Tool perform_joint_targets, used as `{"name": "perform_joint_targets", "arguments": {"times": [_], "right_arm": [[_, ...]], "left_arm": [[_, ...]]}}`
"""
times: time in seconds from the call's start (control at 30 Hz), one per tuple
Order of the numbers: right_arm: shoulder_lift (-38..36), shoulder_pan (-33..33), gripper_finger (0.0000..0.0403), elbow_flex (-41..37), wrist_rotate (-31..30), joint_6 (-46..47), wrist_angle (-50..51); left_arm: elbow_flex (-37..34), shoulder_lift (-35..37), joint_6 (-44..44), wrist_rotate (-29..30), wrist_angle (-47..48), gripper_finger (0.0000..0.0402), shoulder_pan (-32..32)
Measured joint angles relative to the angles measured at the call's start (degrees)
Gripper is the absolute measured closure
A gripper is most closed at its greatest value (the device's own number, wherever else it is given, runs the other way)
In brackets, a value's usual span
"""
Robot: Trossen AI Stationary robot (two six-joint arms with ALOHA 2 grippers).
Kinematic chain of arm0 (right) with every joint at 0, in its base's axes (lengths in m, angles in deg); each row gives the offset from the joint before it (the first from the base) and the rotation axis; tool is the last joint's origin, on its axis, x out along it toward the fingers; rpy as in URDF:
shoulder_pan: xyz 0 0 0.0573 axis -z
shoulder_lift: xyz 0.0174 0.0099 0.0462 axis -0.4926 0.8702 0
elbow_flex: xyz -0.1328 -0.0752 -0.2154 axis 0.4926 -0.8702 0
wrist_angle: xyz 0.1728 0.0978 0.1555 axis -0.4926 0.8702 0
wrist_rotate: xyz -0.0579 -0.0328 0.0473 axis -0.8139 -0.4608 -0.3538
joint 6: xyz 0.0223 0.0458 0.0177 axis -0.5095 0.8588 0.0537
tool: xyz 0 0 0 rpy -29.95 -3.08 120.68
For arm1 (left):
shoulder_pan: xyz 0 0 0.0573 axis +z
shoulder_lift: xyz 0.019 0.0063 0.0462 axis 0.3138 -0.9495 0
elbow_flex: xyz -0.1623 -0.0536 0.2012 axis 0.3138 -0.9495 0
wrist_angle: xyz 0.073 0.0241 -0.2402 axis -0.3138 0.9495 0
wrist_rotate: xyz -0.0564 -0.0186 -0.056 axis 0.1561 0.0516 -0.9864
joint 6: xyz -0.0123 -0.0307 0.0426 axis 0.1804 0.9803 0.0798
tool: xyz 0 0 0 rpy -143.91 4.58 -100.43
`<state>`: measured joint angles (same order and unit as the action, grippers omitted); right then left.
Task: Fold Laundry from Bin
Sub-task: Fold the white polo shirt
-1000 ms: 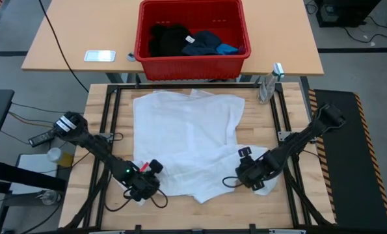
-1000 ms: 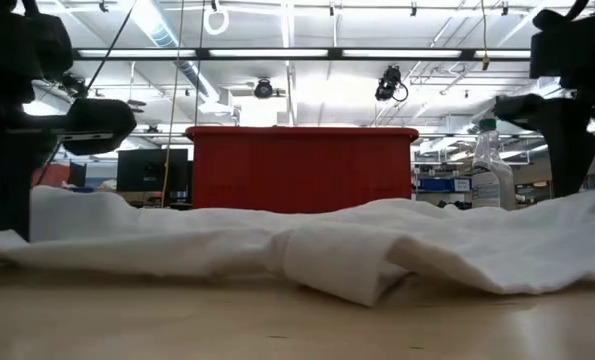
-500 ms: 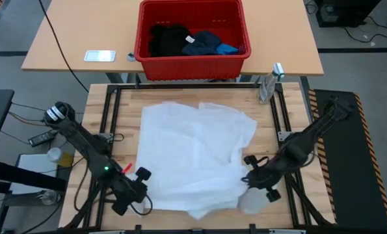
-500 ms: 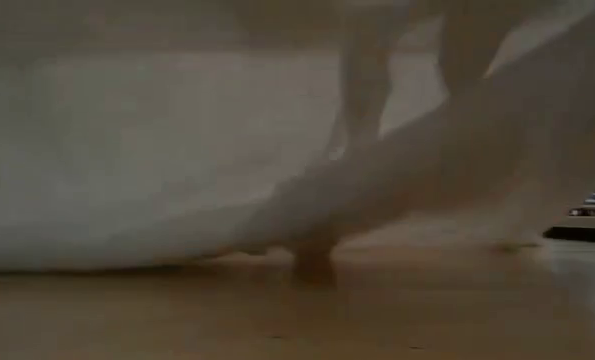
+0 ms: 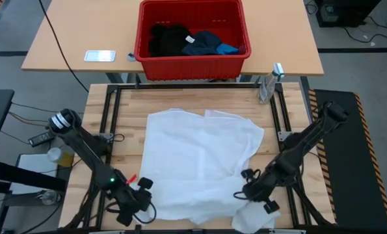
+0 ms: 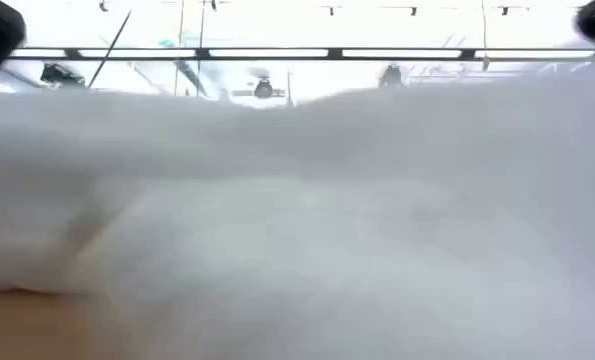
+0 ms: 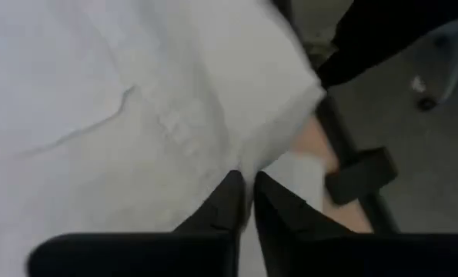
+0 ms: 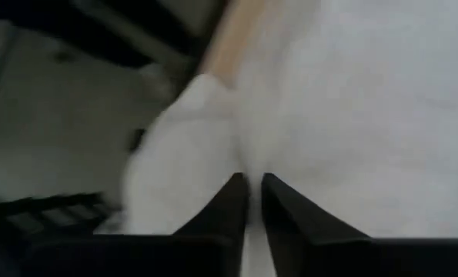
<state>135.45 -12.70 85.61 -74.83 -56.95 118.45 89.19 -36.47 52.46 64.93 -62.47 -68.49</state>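
High view: bin point(image 5: 192, 62) beyond white garment point(image 5: 200, 162); low view: cloth and ceiling lights.

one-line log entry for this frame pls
stage: spreading white garment on table | left gripper: jaws shut on near-left edge | right gripper: jaws shut on near-right edge | bin: other laundry inside

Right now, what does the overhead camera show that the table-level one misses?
Only the high view shows the red bin holding dark garments, the left gripper and right gripper at the near corners of the white garment, and the bare table. Only the low view shows ceiling lights. Both show the white garment, which fills most of the low view.
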Motion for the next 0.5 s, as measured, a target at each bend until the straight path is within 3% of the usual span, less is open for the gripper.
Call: {"name": "perform_joint_targets", "arguments": {"times": [0.13, 0.27, 0.33, 0.5], "right_arm": [[1.72, -0.03, 0.028, 0.09, 10.66, 2.41, -2.46], [-2.33, 0.34, 0.0243, 0.11, 10.78, 5.6, 2.51], [-5.95, 0.34, 0.0235, 0.21, 4.91, 6.61, 5.47], [-13.41, 3.76, 0.0243, 0.24, -19.9, 14.21, 22.07]], "left_arm": [[0.02, 0.36, 0.04, -1.36, -4.68, 0.0301, -0.24], [0.1, 3.29, 1.5, -2.11, -5.31, 0.0274, 1.14], [0.13, 4.96, 3.92, 0.63, -1.66, 0.0272, 2.53], [-0.19, 6.76, 8.94, 10.63, 13.34, 0.0288, 12.01]]}}
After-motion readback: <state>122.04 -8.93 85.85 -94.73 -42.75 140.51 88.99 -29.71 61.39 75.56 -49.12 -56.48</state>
